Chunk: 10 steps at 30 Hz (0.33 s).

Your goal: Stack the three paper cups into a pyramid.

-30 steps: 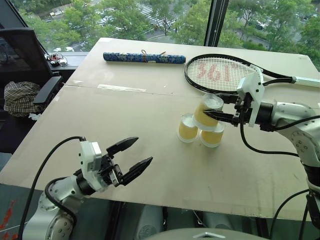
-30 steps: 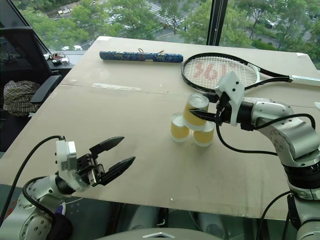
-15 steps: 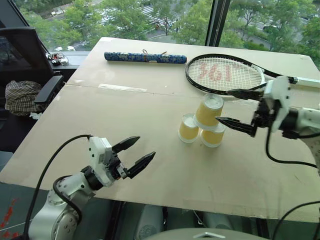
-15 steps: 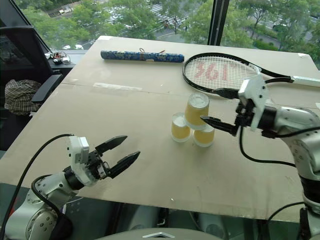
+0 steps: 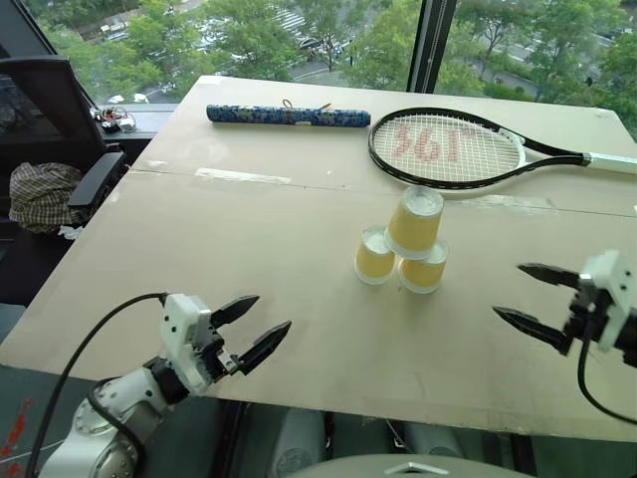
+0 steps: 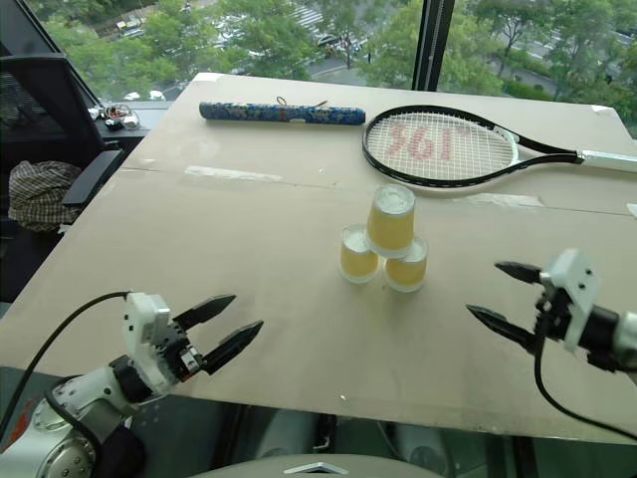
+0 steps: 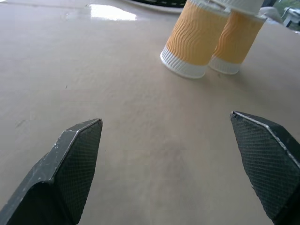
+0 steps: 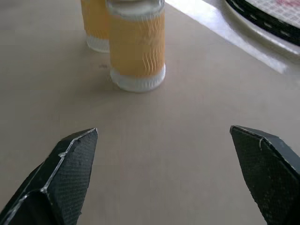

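Your cups [image 5: 408, 249]: yellow-tan, white rims, pyramid on desk [image 5: 249, 229]; left fingers [image 5: 254, 329], right fingers [image 5: 532, 299] wide, empty, well apart from them

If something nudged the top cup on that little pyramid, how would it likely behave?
The top cup would probably tip easily: it sits across two lower cups. Being small, empty-looking paper, it is likely light and crushable. Its tapered round body would probably roll in a curve across the table.

racket head [image 5: 612, 159] cut by frame edge, top cup [image 7: 241, 3] cropped — wrist view
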{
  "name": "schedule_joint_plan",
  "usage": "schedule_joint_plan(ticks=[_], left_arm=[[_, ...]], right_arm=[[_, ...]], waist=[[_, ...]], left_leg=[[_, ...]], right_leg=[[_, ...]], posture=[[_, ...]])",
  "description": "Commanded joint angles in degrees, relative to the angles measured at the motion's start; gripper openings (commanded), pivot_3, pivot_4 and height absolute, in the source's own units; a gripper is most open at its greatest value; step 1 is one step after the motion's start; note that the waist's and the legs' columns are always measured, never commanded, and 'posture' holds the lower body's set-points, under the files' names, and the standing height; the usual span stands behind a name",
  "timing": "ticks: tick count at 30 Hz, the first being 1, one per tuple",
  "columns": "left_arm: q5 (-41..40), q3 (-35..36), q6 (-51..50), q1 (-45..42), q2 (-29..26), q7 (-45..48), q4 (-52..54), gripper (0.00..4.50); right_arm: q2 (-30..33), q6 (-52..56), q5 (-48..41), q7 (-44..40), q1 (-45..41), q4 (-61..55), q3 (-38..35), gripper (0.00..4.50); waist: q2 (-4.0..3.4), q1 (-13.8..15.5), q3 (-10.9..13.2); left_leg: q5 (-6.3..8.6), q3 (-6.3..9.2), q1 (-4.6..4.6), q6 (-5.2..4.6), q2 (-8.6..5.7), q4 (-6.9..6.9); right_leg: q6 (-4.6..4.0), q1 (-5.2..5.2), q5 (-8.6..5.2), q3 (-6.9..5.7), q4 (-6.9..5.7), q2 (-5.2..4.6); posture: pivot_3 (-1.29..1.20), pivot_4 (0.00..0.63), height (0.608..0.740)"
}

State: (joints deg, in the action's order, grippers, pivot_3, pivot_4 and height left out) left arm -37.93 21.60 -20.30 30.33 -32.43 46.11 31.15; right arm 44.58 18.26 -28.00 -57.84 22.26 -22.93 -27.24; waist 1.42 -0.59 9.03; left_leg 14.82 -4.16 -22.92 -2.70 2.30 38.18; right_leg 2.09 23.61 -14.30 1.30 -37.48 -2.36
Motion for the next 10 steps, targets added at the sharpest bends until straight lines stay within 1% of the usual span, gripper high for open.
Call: schedule_joint_plan(ticks=[1, 8, 10], left_arm=[[0.3, 1.8, 1.8, 0.6, -0.4, 1.1, -0.3, 4.50], [-0.7, 1.6, 0.0, -2.5, -1.1, 0.7, -1.1, 4.50], [-0.5, 1.4, -0.3, -2.8, -1.8, 1.3, -1.0, 4.50]], right_arm=[[-0.8, -6.1, 3.2, -1.0, 1.9, 2.6, -1.4, 4.48], [-3.9, -9.8, 4.4, 0.3, 4.2, 5.1, 0.1, 4.48], [-5.1, -9.9, 4.4, 1.2, 5.1, 3.8, 0.2, 4.48]], waist=[[-0.01, -0.1, 0.0], [-0.02, 0.1, 0.0], [-0.02, 0.1, 0.0]], left_leg=[[0.00, 0.00, 0.01, 0.00, 0.00, 0.00], [0.02, 0.09, 0.01, 0.04, 0.02, -0.02], [0.02, 0.08, -0.02, 0.03, 0.01, -0.08]], right_leg=[[0.00, 0.00, 0.00, 0.00, -0.01, 0.00], [-0.01, 0.04, -0.01, 0.06, -0.01, -0.15], [-0.25, 0.04, 0.12, 0.04, 0.04, -0.17]], posture=[[0.00, 0.150, 0.740], [0.00, 0.150, 0.740], [0.00, 0.150, 0.740]])
